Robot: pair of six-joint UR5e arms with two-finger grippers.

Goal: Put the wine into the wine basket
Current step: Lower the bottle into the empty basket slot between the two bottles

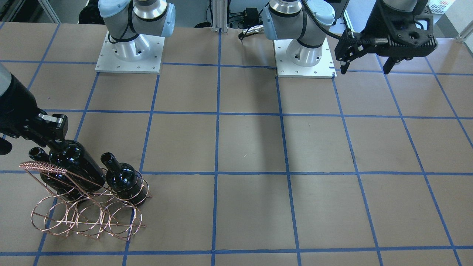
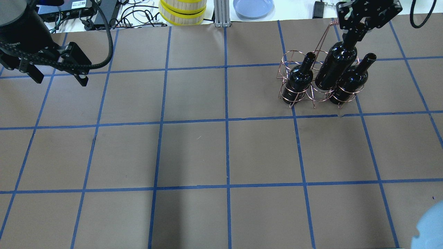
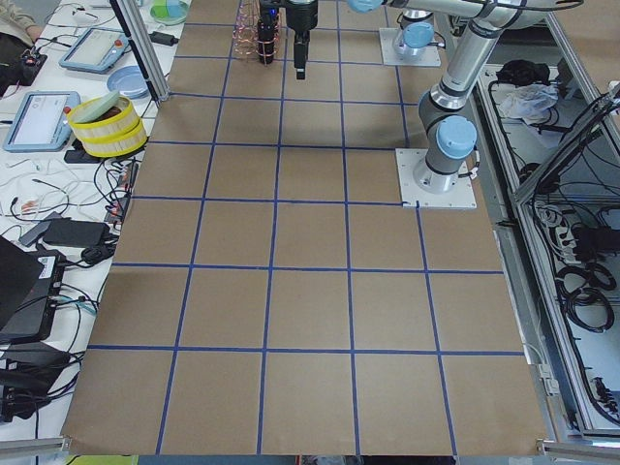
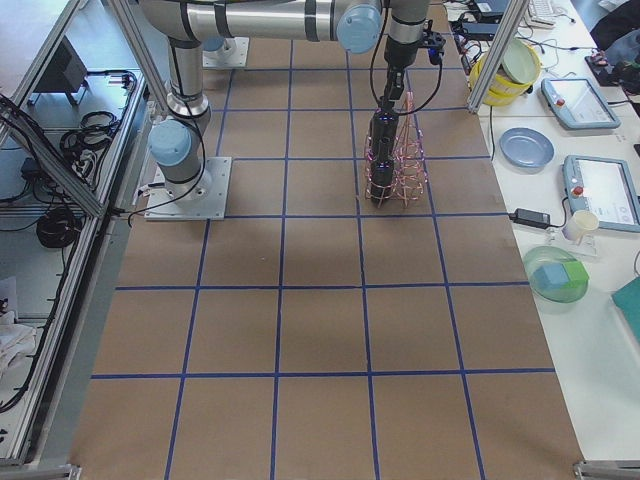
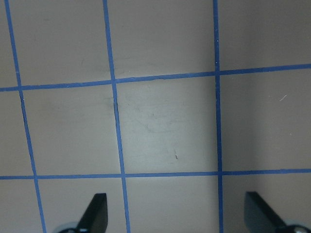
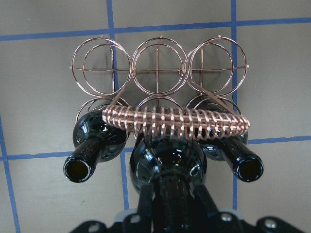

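Note:
The wine basket [image 2: 287,58], a copper wire rack with a coil-wrapped handle [image 6: 175,124], stands at the far right of the table. Two dark bottles [image 2: 298,81] [image 2: 351,81] stand in the outer rings of its row nearer the robot. My right gripper [image 2: 356,31] is shut on the neck of a third wine bottle [image 2: 337,65]. This bottle is upright, with its base at the middle ring between the other two. In the front view the held bottle [image 1: 75,166] sits under the gripper [image 1: 51,136]. My left gripper [image 2: 59,77] is open and empty at the far left.
The basket's three rings farther from the robot [image 6: 102,68] hold nothing. A yellow-rimmed wooden stack [image 2: 182,10] and a blue plate [image 2: 253,7] sit beyond the table's far edge. The arm bases [image 1: 130,48] [image 1: 305,51] stand on the robot's side.

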